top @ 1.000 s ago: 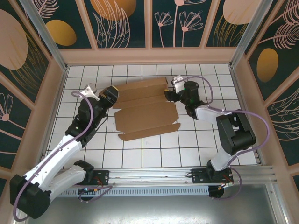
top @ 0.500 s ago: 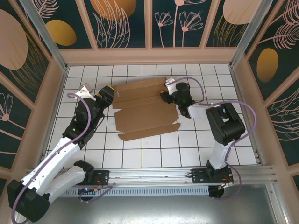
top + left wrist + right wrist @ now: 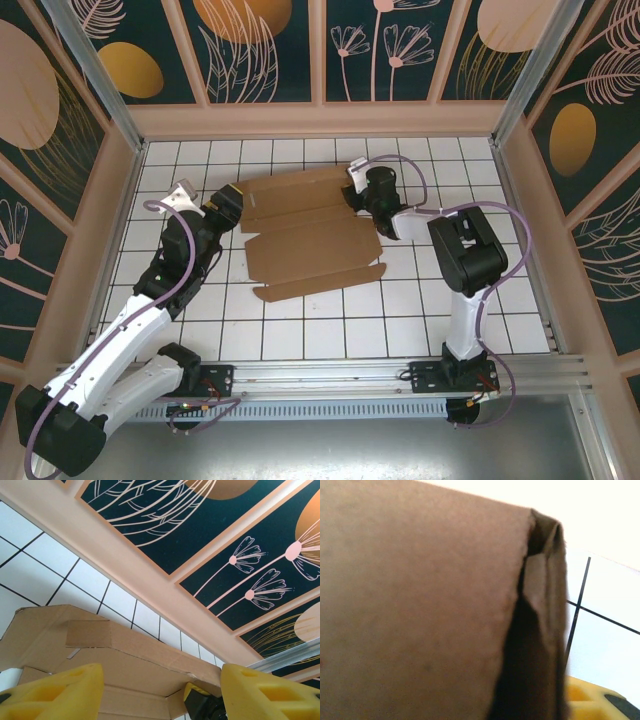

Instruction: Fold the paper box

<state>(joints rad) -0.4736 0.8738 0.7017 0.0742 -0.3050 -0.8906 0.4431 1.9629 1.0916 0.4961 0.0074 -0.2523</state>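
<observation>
Left pincer (image 3: 231, 197) is gaping empty, flat brown cardboard box (image 3: 305, 235) lying at its 3 o'clock. Right pincer (image 3: 356, 196) is touching its 2 o'clock corner; grip impossible to tell.

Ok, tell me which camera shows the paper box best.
Top external: the whole paper box lies there as a mostly flat die-cut sheet on the tiled table. The left wrist catches some flaps from low down; the right wrist gives a blurred close-up of one cardboard edge.
</observation>
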